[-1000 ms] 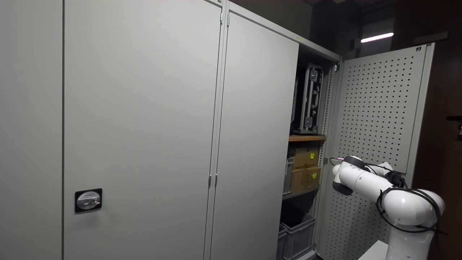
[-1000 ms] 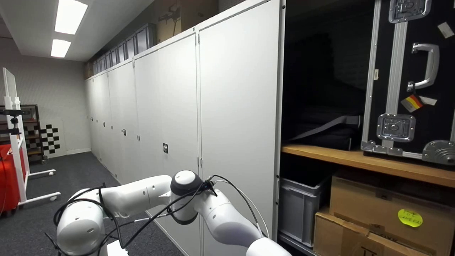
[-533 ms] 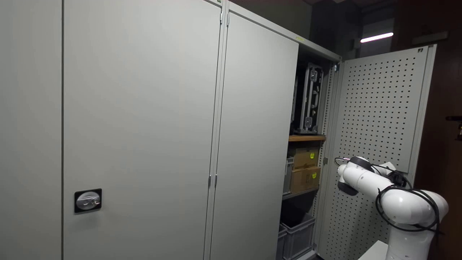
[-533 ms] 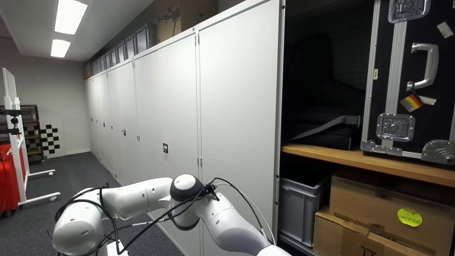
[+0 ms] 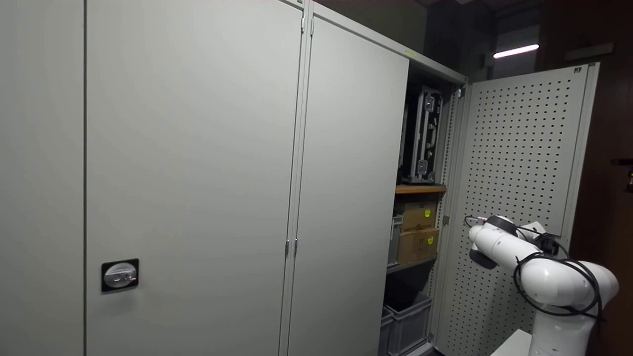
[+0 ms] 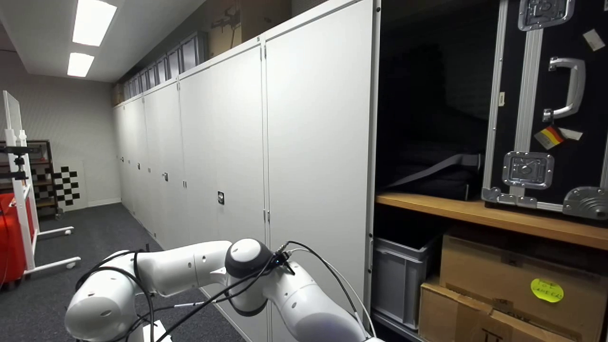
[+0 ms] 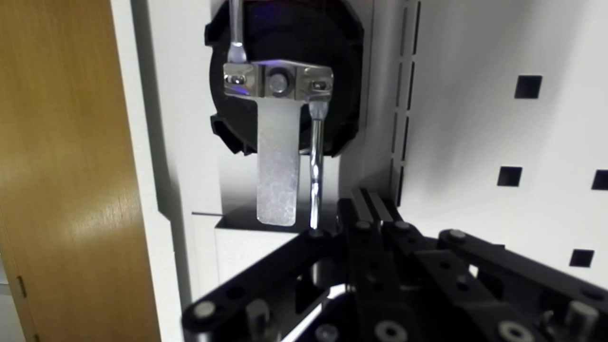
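Hand [image 7: 369, 197]: together — lower centre, wrist view | near: white perforated metal door [image 7: 456, 123] | we'd best ease slowly — clear of slim chrome rod [image 7: 316, 166]

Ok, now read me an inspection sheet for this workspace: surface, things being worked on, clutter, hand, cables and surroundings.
Surface: perforated inner face of the open cabinet door, upright.
Things: latch mechanism on the door, with a flat metal plate and two metal rods, the lower one partly hidden.
Clutter: black case on a wooden shelf; cardboard boxes and a grey crate below.
Hand: shut, nothing seen in it; contact with the door can't be told.
Cables: black cables looped along the arm.
Surroundings: closed cabinet doors, ceiling lights, dark floor.
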{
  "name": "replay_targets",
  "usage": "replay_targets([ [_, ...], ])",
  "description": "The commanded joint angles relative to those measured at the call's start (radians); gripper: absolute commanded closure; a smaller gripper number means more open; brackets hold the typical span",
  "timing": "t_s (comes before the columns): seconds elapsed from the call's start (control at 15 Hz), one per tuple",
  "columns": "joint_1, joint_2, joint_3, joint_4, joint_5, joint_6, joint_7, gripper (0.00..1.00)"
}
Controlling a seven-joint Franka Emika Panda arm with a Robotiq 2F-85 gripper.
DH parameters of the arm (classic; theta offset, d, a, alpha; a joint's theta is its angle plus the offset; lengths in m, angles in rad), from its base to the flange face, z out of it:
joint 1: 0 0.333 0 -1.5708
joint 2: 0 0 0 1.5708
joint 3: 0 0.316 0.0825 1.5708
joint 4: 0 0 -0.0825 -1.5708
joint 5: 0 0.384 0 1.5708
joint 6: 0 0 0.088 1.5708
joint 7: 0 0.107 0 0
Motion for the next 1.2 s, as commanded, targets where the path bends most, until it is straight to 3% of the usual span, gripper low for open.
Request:
replay_targets([
  [0.0, -0.044, -0.003, -0.039, 0.136, -0.044, 0.033, 0.027, 1.0],
  [1.13, -0.11, 0.005, -0.024, 0.237, -0.026, 0.034, 0.012, 1.0],
])
